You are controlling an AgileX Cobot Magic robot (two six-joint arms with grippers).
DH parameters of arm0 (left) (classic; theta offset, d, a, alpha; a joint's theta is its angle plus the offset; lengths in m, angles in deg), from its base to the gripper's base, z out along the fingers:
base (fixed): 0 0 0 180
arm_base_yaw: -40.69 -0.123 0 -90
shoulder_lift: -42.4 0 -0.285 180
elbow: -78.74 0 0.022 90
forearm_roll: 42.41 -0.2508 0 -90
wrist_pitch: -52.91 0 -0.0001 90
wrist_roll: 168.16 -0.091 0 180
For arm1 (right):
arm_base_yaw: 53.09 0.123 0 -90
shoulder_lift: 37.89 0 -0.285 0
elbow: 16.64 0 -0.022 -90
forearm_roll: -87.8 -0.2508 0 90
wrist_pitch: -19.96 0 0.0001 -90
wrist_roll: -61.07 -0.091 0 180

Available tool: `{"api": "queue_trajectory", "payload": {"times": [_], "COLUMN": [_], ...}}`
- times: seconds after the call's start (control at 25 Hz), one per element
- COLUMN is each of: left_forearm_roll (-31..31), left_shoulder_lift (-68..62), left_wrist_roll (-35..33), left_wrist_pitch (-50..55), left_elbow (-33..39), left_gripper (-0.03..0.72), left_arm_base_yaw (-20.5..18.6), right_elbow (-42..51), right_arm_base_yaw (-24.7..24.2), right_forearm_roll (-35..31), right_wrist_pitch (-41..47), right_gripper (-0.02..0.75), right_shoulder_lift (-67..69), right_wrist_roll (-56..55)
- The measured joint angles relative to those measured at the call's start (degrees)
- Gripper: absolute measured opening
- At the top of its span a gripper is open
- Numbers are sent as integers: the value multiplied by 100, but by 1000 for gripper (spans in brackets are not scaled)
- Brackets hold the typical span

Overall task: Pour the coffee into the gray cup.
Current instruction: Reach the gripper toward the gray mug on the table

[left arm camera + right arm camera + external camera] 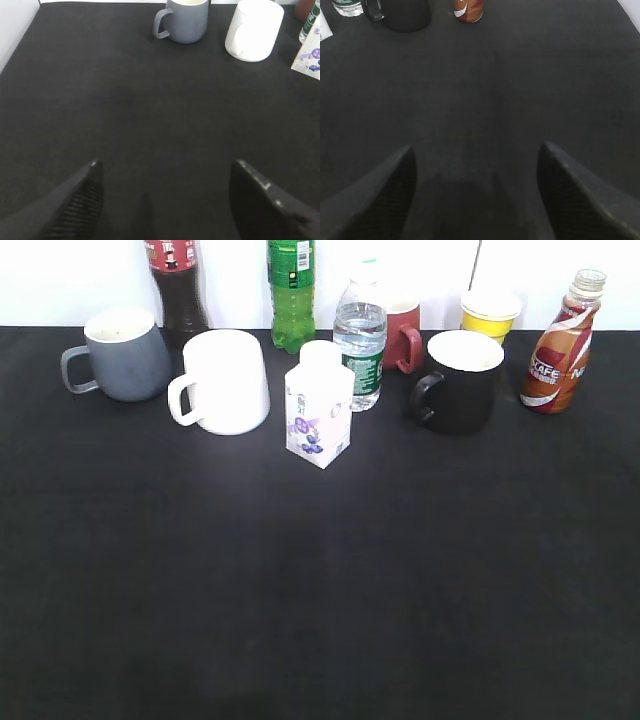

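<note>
The coffee bottle (560, 345) with its red-brown-white "CAFE" label stands upright at the back right of the black table; its base shows at the top of the right wrist view (468, 11). The gray cup (122, 356) stands at the back left, handle to the left, and shows in the left wrist view (185, 20). My left gripper (165, 167) is open and empty, well short of the gray cup. My right gripper (476, 152) is open and empty, well short of the coffee bottle. Neither gripper shows in the exterior view.
In the back row stand a white mug (225, 382), a purple-printed carton (319, 410), a water bottle (359, 340), a black mug (458, 380), a red mug (404, 335), a yellow cup (490, 313), a cola bottle (177, 285) and a green bottle (291, 290).
</note>
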Motion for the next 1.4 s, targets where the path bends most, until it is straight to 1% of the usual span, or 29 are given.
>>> {"api": "queue_trajectory", "payload": {"times": [0.4, 0.52, 0.6, 0.68, 0.76, 0.84, 0.88, 1.0, 1.08, 1.16, 1.28, 1.32, 1.4], "left_forearm_roll": [22, 447, 492, 438, 53, -114, -119, -109, -114, -116, -143, -235, -722], "left_shoulder_lift": [0, -139, -407, -661, -1162, -1945, -2322, -3744, -5011, -5968, -7463, -7981, -8859], "left_wrist_roll": [0, 0, 0, 0, 0, 0, 0, 0, 0, 0, 0, 0, 0], "left_wrist_pitch": [0, -82, -448, -1557, -2624, -3601, -4274, -6714, -7628, -8309, -9732, -10212, -11031], "left_elbow": [0, -17, -84, -84, -61, -10, 55, 408, 446, 452, 452, 452, 452], "left_gripper": [581, 562, 559, 554, 554, 552, 552, 551, 551, 545, 504, 490, 454], "left_arm_base_yaw": [0, 0, 0, 0, 0, 0, 0, 0, 8, 43, 43, 43, 43], "right_elbow": [0, 0, 0, 0, 0, 0, 0, 0, 0, 0, 0, 0, 0], "right_arm_base_yaw": [0, 0, 0, 0, 0, 0, 0, 0, 0, 0, 0, 0, 0], "right_forearm_roll": [0, 0, 0, 0, 0, 0, 0, 0, 0, 0, 0, 0, 0], "right_wrist_pitch": [0, 0, 0, 0, 0, 0, 0, 0, 0, 0, 0, 0, 0], "right_gripper": [587, 587, 587, 587, 587, 587, 587, 587, 587, 587, 587, 587, 587], "right_shoulder_lift": [0, 0, 0, 0, 0, 0, 0, 0, 0, 0, 0, 0, 0], "right_wrist_roll": [0, 0, 0, 0, 0, 0, 0, 0, 0, 0, 0, 0, 0]}}
